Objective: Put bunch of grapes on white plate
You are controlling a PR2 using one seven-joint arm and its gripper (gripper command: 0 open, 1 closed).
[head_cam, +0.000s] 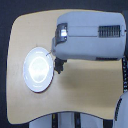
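**Grapes at the plate's edge: finish the placement over the centre**

Exterior view, looking down on a tan worktop (pixel 85 80). The white plate (pixel 38 68) sits toward the exterior view's left, flat, nothing visibly lying in its shallow centre.

The arm's big grey housing covers the upper middle of the frame. Below its lower-left corner a small dark shape hangs at the plate's right rim: I read that as the gripper (pixel 59 65) with the bunch of grapes (pixel 60 67) in it (too blurred and small to separate grapes from fingers). Gripper state: cannot tell. Dark on dark, no visible gap or jaw line. If the grapes are where I think, it's probably clamped on them, but that's inference.

No grapes show anywhere else on the worktop or plate, which supports the held reading.

Judgement on the step: transport is nearly done, release isn't.

How to do it well:
- Shift toward the exterior view's left so the bunch is over the plate's centre, not the rim. Dropped here it could straddle the rim and roll off onto the worktop.
- Come down low before letting go; round grapes roll on glossy ceramic.
- Open slowly, then lift straight up so the stem doesn't snag a finger and drag the bunch back out.
- Height above the plate can't be judged from this top-down angle, so descend cautiously.
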